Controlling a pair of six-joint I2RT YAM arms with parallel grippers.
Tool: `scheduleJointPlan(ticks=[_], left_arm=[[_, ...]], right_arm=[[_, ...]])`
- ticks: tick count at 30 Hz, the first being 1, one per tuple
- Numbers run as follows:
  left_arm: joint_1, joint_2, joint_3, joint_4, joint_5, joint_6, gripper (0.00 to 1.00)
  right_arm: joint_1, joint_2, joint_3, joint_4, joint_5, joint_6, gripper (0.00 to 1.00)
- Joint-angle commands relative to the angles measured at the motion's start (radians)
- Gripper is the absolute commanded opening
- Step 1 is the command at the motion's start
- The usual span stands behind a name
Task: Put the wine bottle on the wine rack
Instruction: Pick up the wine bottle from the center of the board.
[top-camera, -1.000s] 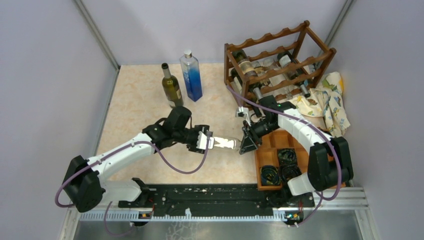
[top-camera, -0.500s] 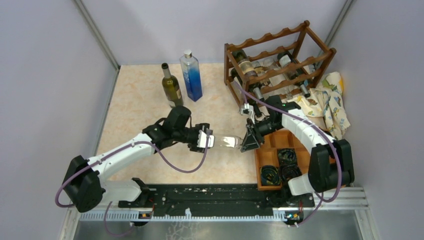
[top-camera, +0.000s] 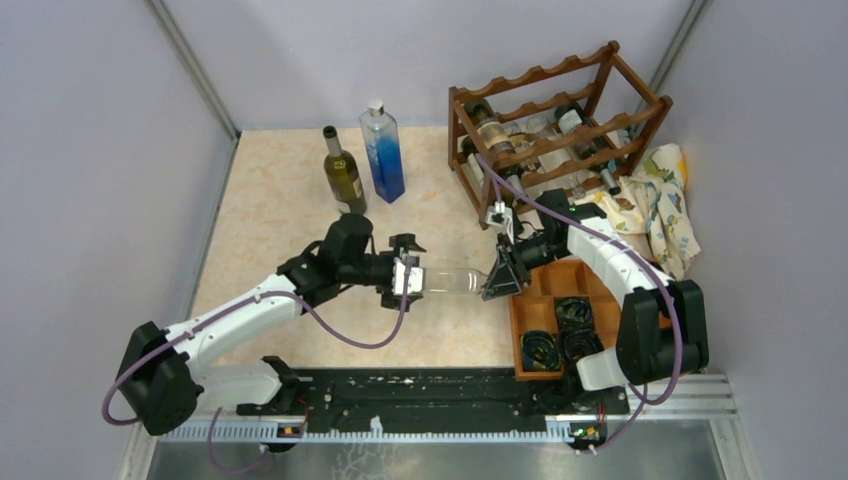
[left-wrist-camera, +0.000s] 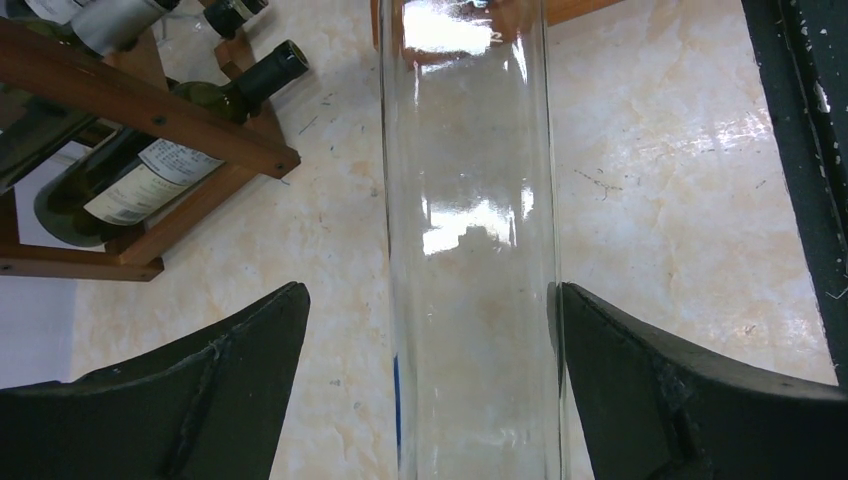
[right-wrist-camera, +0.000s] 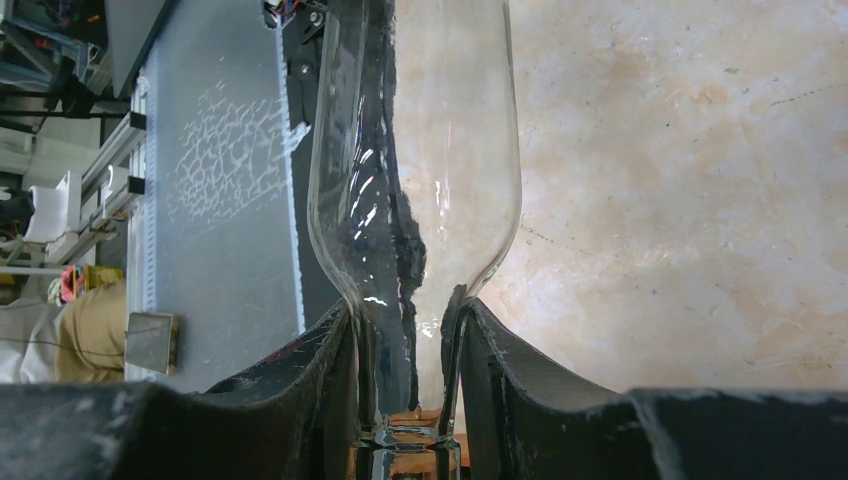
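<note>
The clear wine bottle (top-camera: 455, 280) hangs level above the counter (top-camera: 290, 200). The right jaws are clenched on its neck, and the left jaws stand released around its body. Farther back on the right stands the wine rack (top-camera: 560, 120), with other bottles (top-camera: 490, 127) lying in its tiers.

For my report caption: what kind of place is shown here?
Probably a robotics lab test cell: two arms bolted to a rail, plain walls around the table, a staged wine rack.

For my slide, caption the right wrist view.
Right jaws clamp clear glass wine bottle by its neck above beige marbled table.
</note>
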Motion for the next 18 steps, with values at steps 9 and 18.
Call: scheduleJointPlan(ticks=[9, 18], left_arm=[[0.005, -0.158, 0.000, 0.107, -0.028, -0.080, 0.99], [0.005, -0.182, -0.009, 0.122, 0.005, -0.098, 0.99]], right_arm=[[-0.079, -0.060, -0.005, 0.025, -0.096, 0.008, 0.00], [-0.162, -0.078, -0.007, 0.021, -0.104, 0.012, 0.00]])
